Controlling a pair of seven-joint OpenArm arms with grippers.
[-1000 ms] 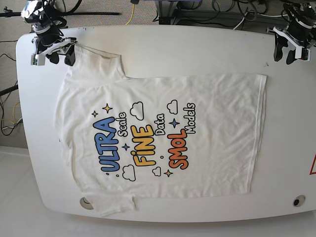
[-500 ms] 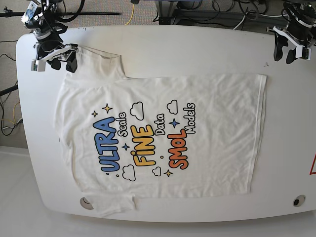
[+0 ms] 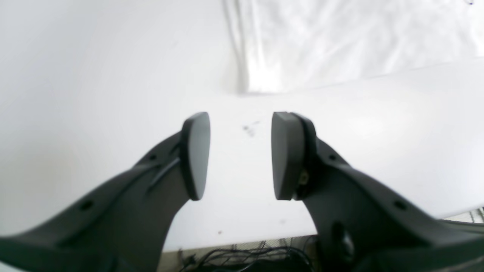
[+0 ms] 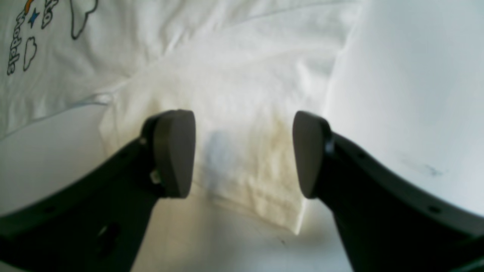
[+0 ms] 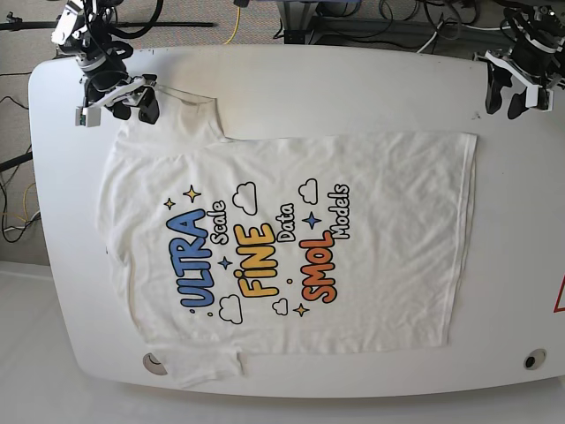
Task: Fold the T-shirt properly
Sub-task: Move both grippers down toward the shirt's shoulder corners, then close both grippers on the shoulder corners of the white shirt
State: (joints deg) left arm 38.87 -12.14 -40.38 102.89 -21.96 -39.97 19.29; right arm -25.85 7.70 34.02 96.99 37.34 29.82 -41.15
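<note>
The white T-shirt (image 5: 353, 265) lies flat on the table with its colourful print facing up, collar end to the left and hem to the right. My right gripper (image 5: 134, 112) stands open over the far-left sleeve (image 5: 181, 110). In the right wrist view that sleeve (image 4: 242, 94) fills the space under the right gripper (image 4: 244, 151), whose fingers hold nothing. My left gripper (image 5: 503, 102) hangs open at the far right over bare table. In the left wrist view the left gripper (image 3: 240, 155) is empty, and the shirt's hem corner (image 3: 340, 37) lies beyond it.
The white table (image 5: 353, 88) has rounded corners and a round insert near each front corner (image 5: 532, 359). The shirt's near sleeve (image 5: 207, 367) reaches almost to the front edge. Cables (image 5: 415, 26) run behind the far edge.
My right gripper has moved to the right in the base view, from beside the sleeve's edge to over the sleeve. The left gripper has barely shifted. The shirt lies as before.
</note>
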